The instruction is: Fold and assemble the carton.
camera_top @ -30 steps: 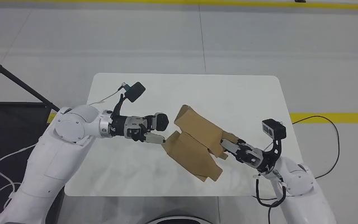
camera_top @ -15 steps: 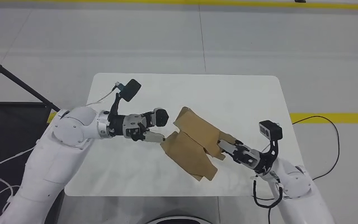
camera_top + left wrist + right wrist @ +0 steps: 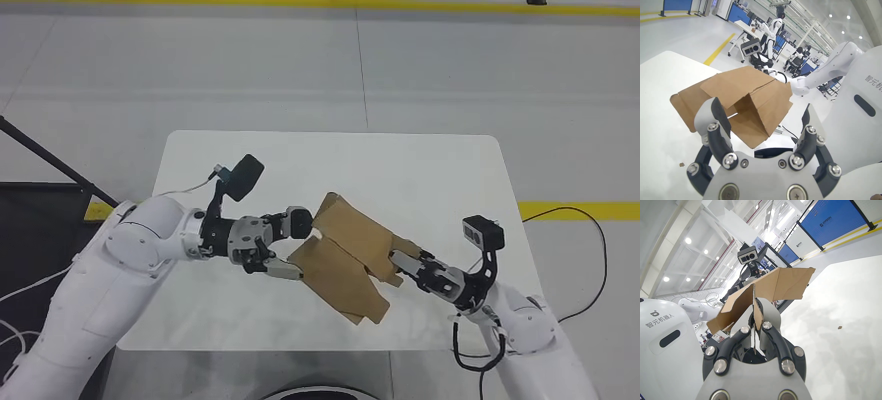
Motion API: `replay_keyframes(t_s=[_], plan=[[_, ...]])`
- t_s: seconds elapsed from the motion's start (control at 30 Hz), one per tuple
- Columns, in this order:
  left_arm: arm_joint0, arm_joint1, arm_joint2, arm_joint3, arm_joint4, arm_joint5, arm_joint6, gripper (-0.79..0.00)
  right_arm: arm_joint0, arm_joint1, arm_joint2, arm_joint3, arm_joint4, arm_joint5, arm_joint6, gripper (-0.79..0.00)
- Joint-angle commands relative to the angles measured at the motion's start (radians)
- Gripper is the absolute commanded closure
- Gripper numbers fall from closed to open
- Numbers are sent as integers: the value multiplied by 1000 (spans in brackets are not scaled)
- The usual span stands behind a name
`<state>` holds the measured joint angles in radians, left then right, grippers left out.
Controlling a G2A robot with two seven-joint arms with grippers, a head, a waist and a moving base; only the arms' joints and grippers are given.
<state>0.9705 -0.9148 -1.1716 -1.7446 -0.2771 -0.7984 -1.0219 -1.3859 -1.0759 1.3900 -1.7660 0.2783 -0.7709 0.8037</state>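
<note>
Brown corrugated cardboard carton (image 3: 350, 258), partly folded, over white table (image 3: 430, 170); right gripper (image 3: 755, 311) pinching flap edge; left gripper (image 3: 761, 113) spread wide at opposite end.

Brown carton (image 3: 345, 262) part-folded, flaps open; tilted, mid table
</note>
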Motion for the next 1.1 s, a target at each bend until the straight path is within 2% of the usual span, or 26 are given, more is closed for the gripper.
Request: replay_keyframes(t_s=[0.0, 0.23, 0.63, 0.87, 1.07], plan=[[-3, 5, 8, 5, -8, 4, -4, -785, -1, 1, 2, -1, -1, -1, -2, 0], [-2, 19, 22, 21, -30, 2, -1, -785, -6, 3, 6, -3, -6, -2, -17, 0], [-26, 54, 85, -14, 9, -31, 32, -785, -4, 7, 3, -5, -12, 3, -32, 0], [-25, 76, 50, 16, 23, -91, 91, -785, -5, 9, 8, -10, -16, 6, -43, 0], [-8, 91, 67, -23, 19, -112, 112, -785, -4, 10, 3, -17, -17, 7, -51, 0]])
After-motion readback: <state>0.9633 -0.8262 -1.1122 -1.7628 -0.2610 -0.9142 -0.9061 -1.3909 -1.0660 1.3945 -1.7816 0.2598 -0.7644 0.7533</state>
